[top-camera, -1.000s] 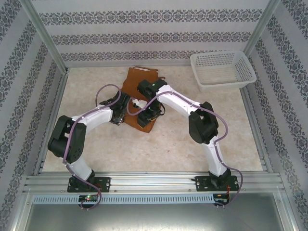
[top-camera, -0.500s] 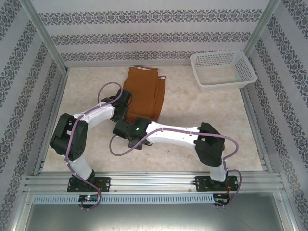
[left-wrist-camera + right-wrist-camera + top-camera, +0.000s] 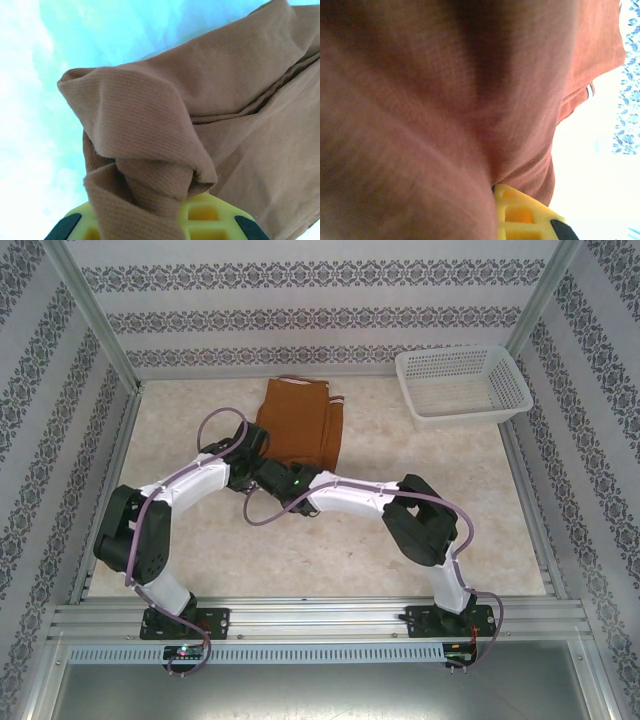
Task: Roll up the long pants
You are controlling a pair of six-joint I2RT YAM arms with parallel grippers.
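Here, long pants [image 3: 300, 425] lie folded; white basket [image 3: 470, 412] well apart.

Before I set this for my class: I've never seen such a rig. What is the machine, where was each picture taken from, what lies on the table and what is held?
These are two robot arms bolted at the near edge of a table. The overhead picture looks down from behind them; the other two come from a camera on each wrist. On the table lie the long pants, folded, and a white basket, set apart. The left end effector is shut on a bunched fold of the pants. The right end effector is shut, cloth pressed against it; whether it grips is unclear.
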